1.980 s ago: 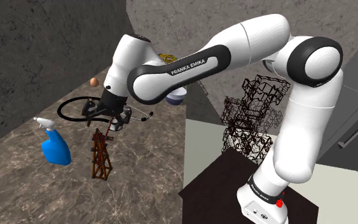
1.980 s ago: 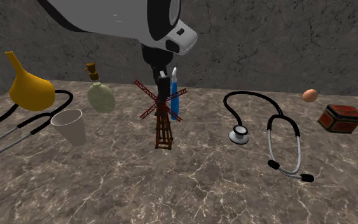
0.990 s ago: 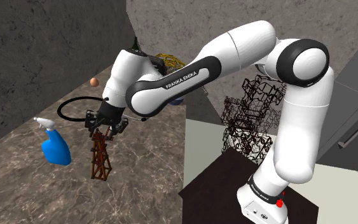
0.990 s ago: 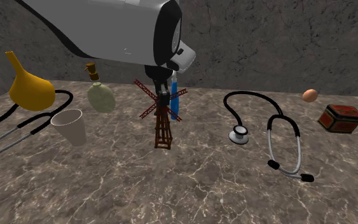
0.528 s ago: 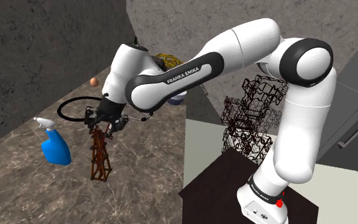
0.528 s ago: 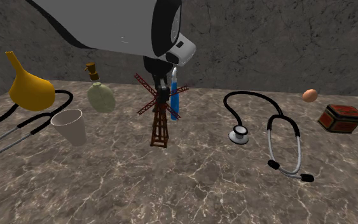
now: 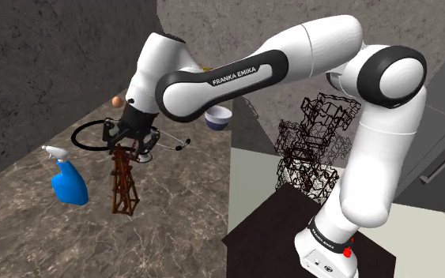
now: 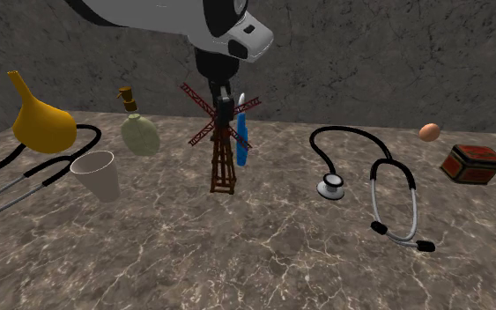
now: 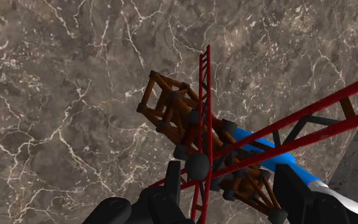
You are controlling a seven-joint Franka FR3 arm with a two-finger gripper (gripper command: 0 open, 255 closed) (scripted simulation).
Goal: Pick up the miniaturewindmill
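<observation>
End effector (image 7: 127, 148) pinches windmill (image 7: 123, 188) at its top. Windmill stands upright over desk (image 7: 177, 217), blue spray bottle (image 7: 69, 185) near.

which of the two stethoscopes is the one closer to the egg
The stethoscope on the second exterior view's right, between the miniature windmill and the egg. The other stethoscope lies at that view's left edge, by the white cup.

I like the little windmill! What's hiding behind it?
Seen from the second exterior view, a blue spray bottle stands behind the windmill. Its blades cover a small part of the bottle.
</observation>
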